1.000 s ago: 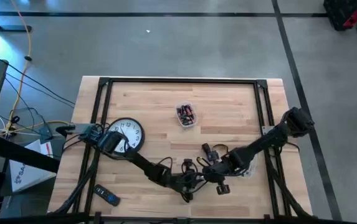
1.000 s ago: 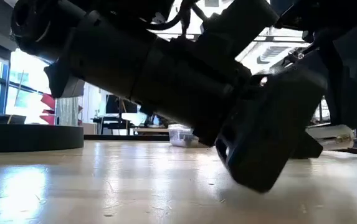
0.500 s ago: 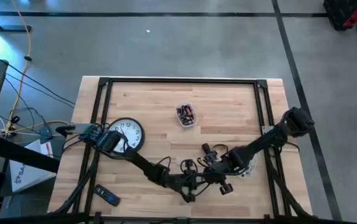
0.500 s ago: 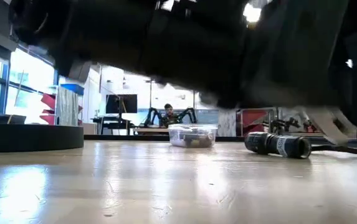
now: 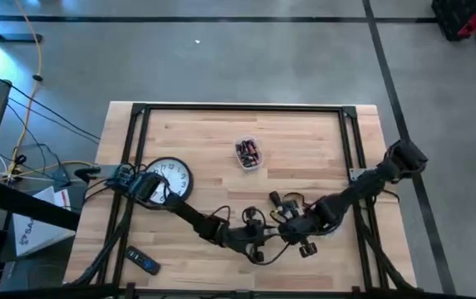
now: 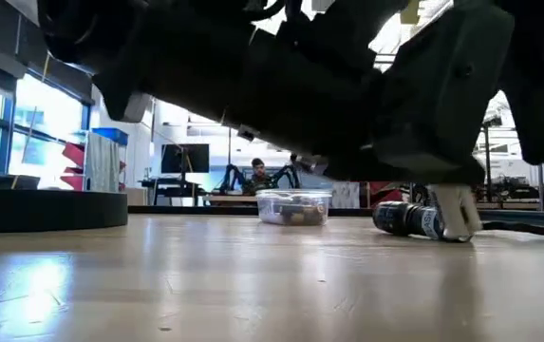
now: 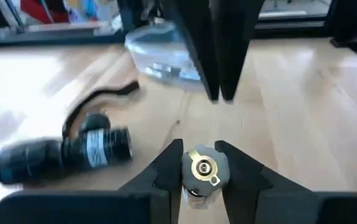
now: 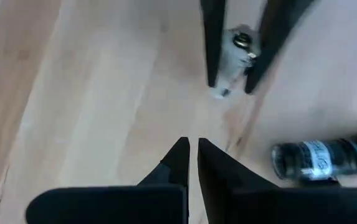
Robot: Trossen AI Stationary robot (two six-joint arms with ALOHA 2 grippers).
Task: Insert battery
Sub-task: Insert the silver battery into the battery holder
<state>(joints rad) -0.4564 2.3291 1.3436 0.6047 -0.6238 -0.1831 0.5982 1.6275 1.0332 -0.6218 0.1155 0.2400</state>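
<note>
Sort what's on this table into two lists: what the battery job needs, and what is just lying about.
For the job:
- battery holder, gripped by the left gripper
- flashlight body, lying on the table
- tub of batteries
- right gripper, shut and holding nothing

Lying about:
- wall clock
- remote control

Your left gripper [image 7: 204,167] is clamping a silvery battery holder [image 7: 204,174] between its fingers [image 7: 166,168], brass contact end facing the camera. The right gripper's [image 7: 218,93] closed fingers are hanging just above it. A black flashlight body [image 7: 63,152] is lying on the wooden table [image 7: 303,112], strap trailing. A clear plastic container [image 7: 159,56] is sitting farther back.
</note>
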